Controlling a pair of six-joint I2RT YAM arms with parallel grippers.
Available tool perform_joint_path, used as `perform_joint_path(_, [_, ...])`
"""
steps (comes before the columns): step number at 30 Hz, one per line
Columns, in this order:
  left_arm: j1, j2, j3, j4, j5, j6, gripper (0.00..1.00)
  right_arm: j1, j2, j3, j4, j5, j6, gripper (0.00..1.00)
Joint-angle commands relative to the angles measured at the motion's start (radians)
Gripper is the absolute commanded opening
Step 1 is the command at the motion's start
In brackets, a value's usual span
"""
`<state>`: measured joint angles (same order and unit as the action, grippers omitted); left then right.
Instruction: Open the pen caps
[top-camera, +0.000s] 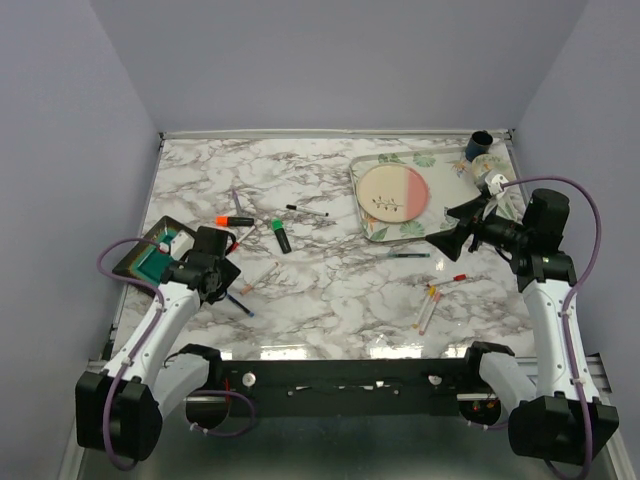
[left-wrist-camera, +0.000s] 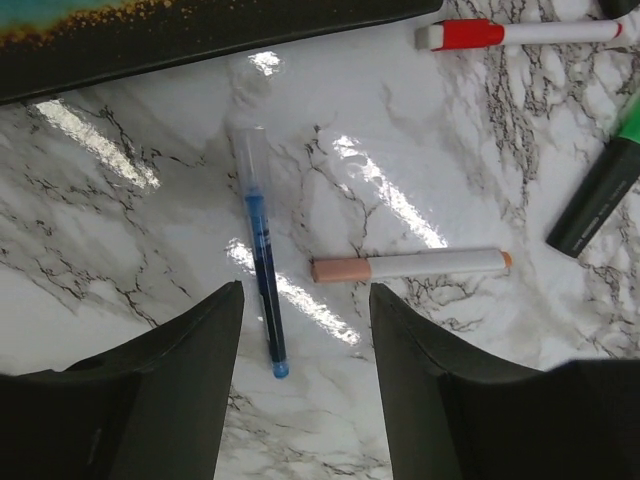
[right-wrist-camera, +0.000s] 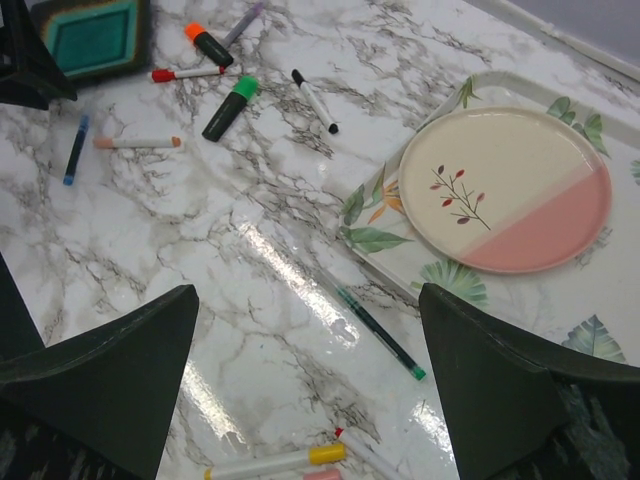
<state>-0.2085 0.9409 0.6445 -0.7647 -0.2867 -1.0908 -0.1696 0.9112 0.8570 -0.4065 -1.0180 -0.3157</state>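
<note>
My left gripper (left-wrist-camera: 306, 290) hovers low over the marble table, its jaws apart with nothing gripped. The lower end of a blue pen (left-wrist-camera: 262, 270) lies between them, close to the left finger. Just beyond the fingertips lies a white pen with a peach cap (left-wrist-camera: 343, 269). Farther off are a red-capped pen (left-wrist-camera: 470, 34) and a green-capped black highlighter (left-wrist-camera: 600, 190). My right gripper (right-wrist-camera: 307, 290) stands open and empty, high above a slim green pen (right-wrist-camera: 380, 330). A yellow-capped pen (right-wrist-camera: 326, 453) lies nearer. An orange-capped highlighter (top-camera: 236, 221) and a black pen (top-camera: 306, 210) lie mid-table.
A leaf-patterned tray (top-camera: 365, 230) carrying a cream and pink plate (top-camera: 395, 195) sits at the back right. A dark cup (top-camera: 480, 143) stands in the far right corner. A black dish with a teal inside (top-camera: 150, 255) lies left of my left gripper (top-camera: 228, 278).
</note>
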Motion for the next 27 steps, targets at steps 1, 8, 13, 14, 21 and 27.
perform_joint_path(1, [0.006,0.055,-0.035,-0.019,-0.097,-0.063,0.59,0.004,-0.009,0.03,-0.018,0.004,-0.002,1.0])
perform_joint_path(8, [0.006,0.173,-0.06,0.047,-0.134,-0.095,0.56,0.004,-0.008,0.037,-0.026,0.01,-0.002,1.0])
perform_joint_path(13, [0.012,0.251,-0.042,0.053,-0.177,-0.101,0.52,0.004,-0.009,0.04,-0.032,0.013,-0.005,1.0])
perform_joint_path(14, [0.017,0.257,-0.042,0.06,-0.184,-0.103,0.52,0.004,-0.009,0.042,-0.034,0.013,-0.005,1.0])
perform_joint_path(21, [0.073,0.331,-0.022,0.102,-0.194,-0.084,0.49,0.004,-0.009,0.047,-0.044,0.013,-0.01,1.0])
perform_joint_path(27, [0.09,0.398,0.004,0.137,-0.178,-0.07,0.44,0.004,-0.012,0.051,-0.052,0.015,-0.017,1.0])
